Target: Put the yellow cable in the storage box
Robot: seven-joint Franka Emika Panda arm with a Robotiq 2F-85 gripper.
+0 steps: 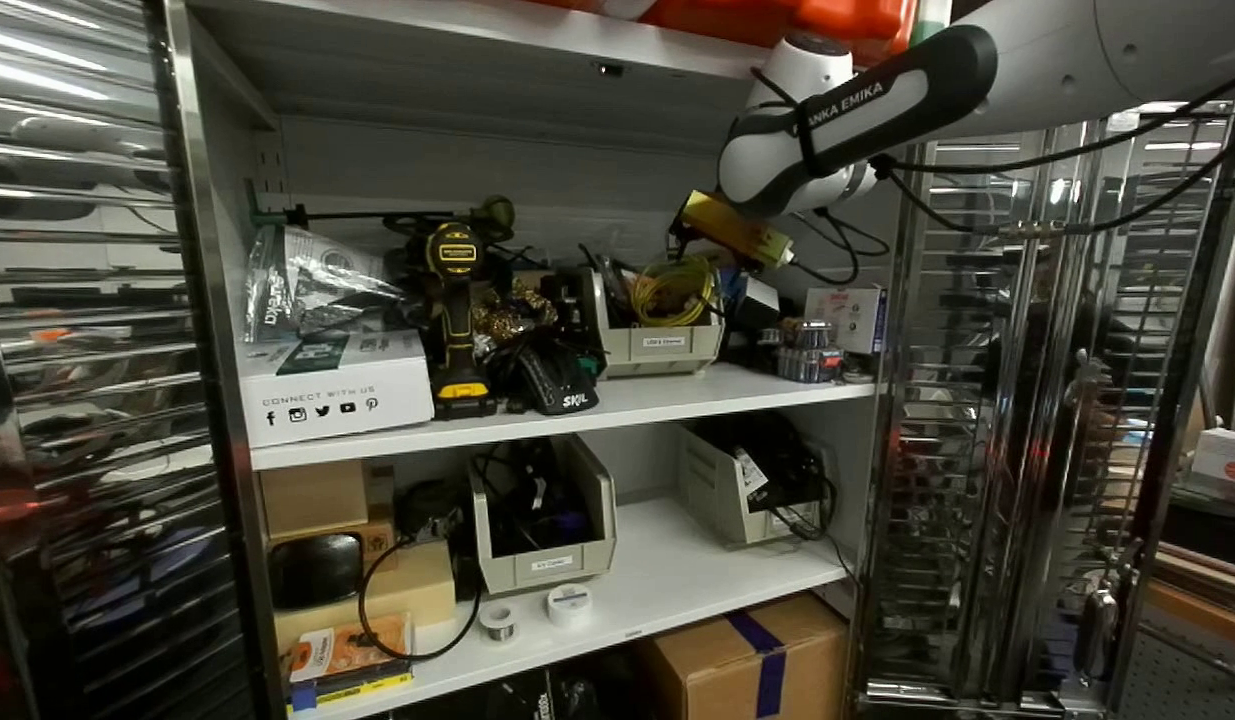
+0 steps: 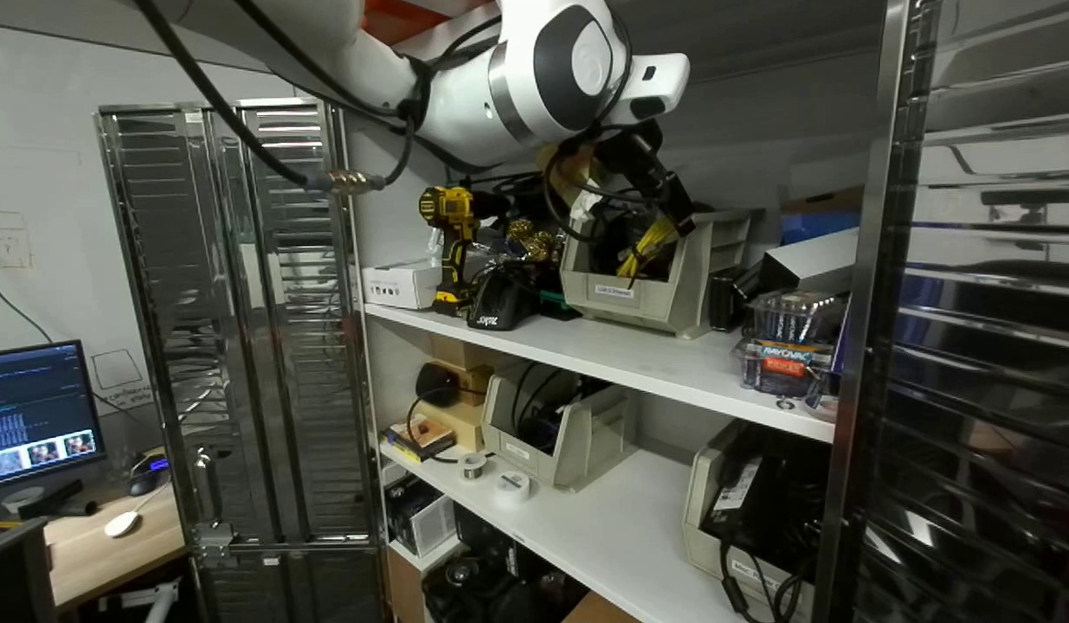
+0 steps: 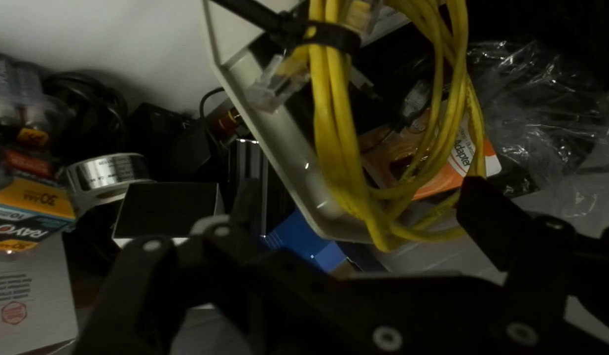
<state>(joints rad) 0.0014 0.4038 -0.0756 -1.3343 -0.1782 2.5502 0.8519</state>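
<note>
It's a cabinet (image 1: 537, 170) with shiny slatted metal doors (image 1: 87, 430), and the upper shelf (image 1: 697, 392) is pretty crammed: drill (image 1: 459, 310) on one side, battery pack (image 2: 785, 363) on the other, storage box (image 1: 667, 361) in between. The yellow cable (image 3: 329, 138) sits in the mouth of that box, up top rather than tucked down, and in the wrist view its loop reaches over the rim (can't tell if it's resting there). The hand (image 3: 362, 192) is spread wide with nothing pinched, the loop showing between its fingers. One finger (image 3: 491, 222) is right beside the strands; touching or not, I can't tell. I'd call this the let-go step, so nearly done. My advice: keep it wide and back straight out, slowly, so no finger or that black tie (image 3: 331, 37) hooks and drags the whole lot out. If the overhang looks shaky, nudge it inward afterwards.
</note>
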